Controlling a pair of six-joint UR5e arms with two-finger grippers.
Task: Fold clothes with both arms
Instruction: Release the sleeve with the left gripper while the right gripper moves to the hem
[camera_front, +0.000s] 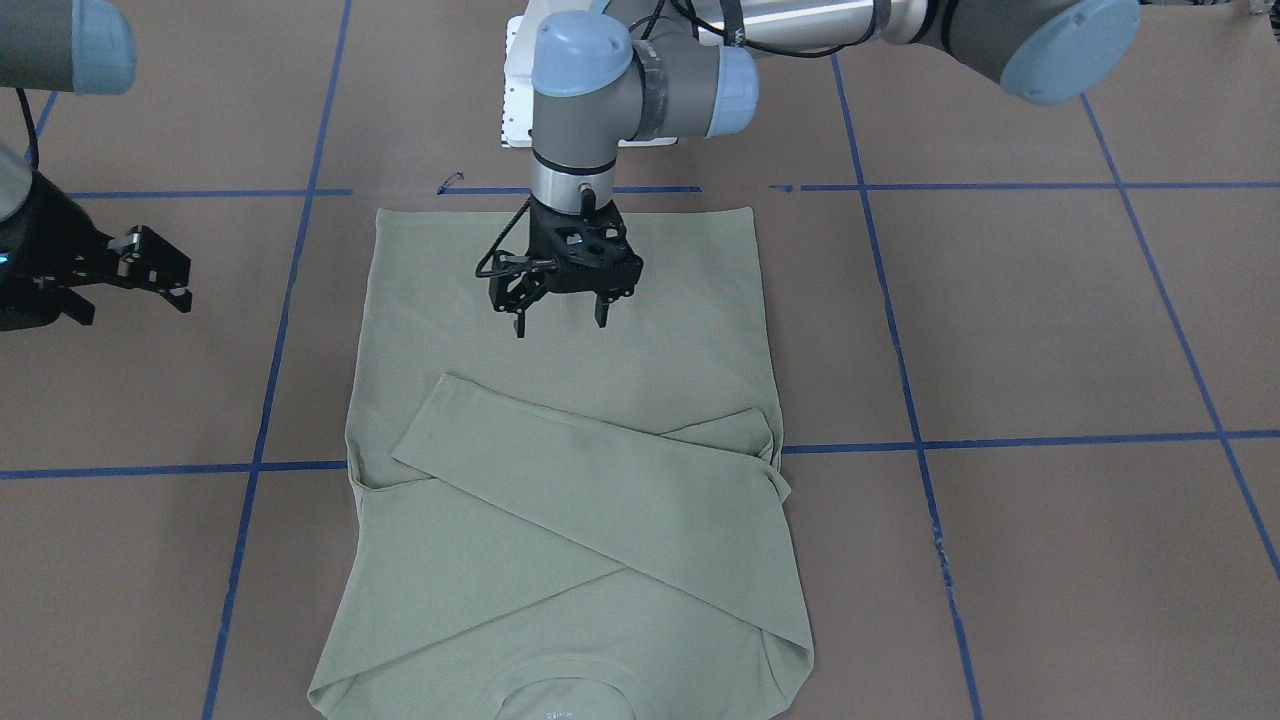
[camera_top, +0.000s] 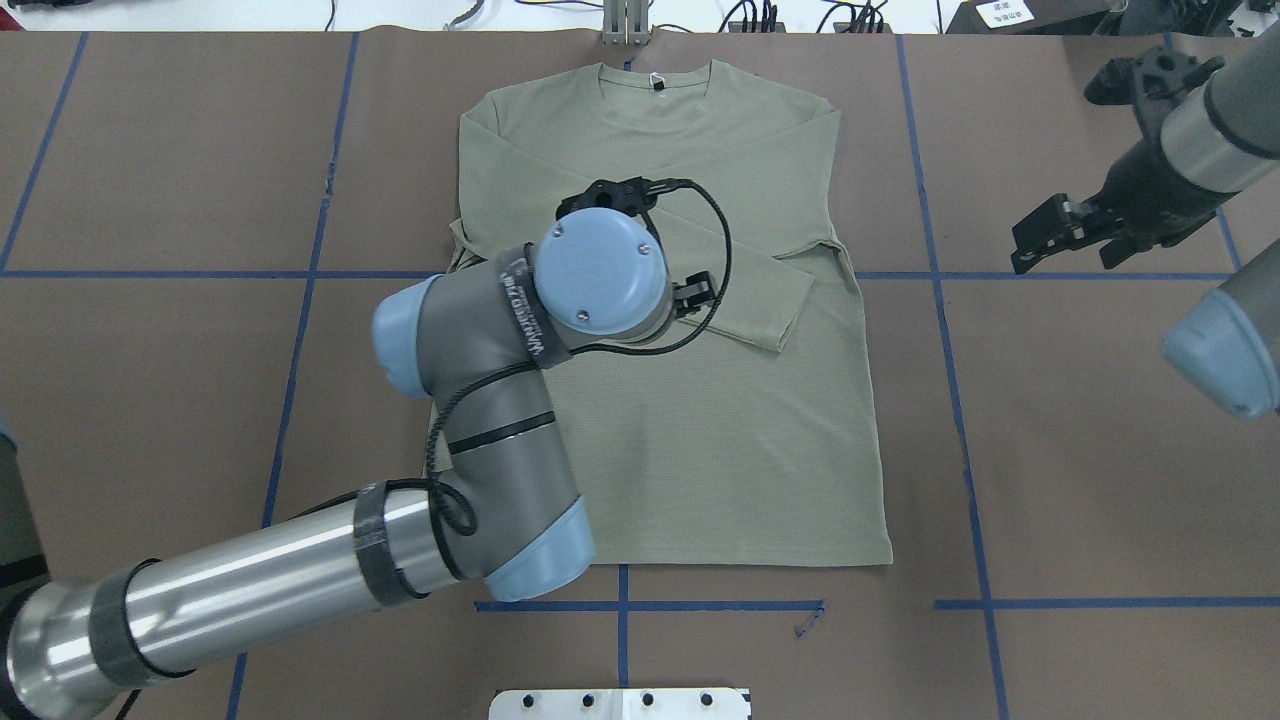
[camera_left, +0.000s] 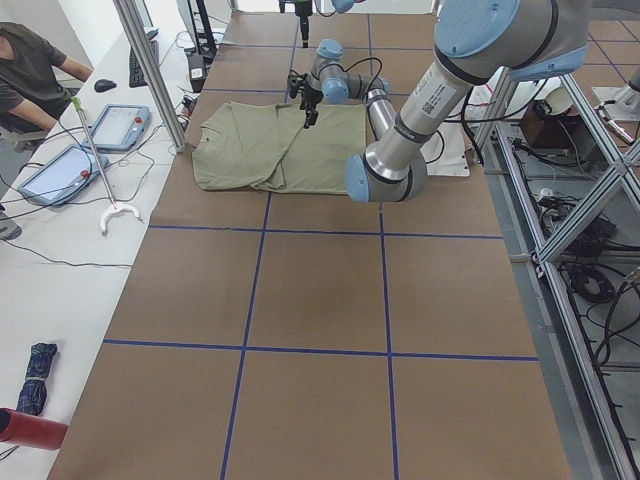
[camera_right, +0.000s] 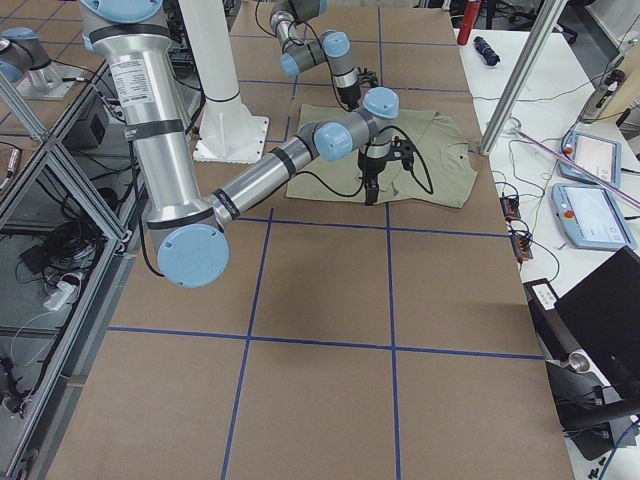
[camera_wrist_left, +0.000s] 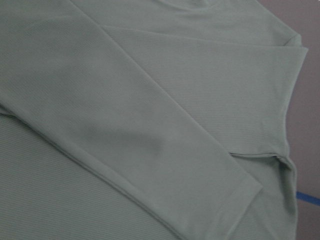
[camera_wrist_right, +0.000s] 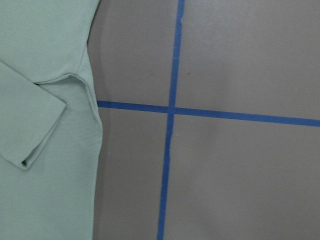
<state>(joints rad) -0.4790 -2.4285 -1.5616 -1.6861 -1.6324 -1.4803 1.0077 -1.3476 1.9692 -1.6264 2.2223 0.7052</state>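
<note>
Above shirt (camera_front: 690, 340), left hand (camera_front: 561, 325) spread, empty

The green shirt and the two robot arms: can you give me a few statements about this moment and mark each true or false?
1. Both sleeves of the shirt lie folded across its chest. True.
2. The left gripper is clamped on the hem. False: it is open above the shirt's body and holds nothing.
3. The right gripper is off to the side of the shirt, over bare table. True.
4. The shirt is folded in half, hem to collar. False: the body lies at full length, with the hem and the neckline at opposite ends.
</note>
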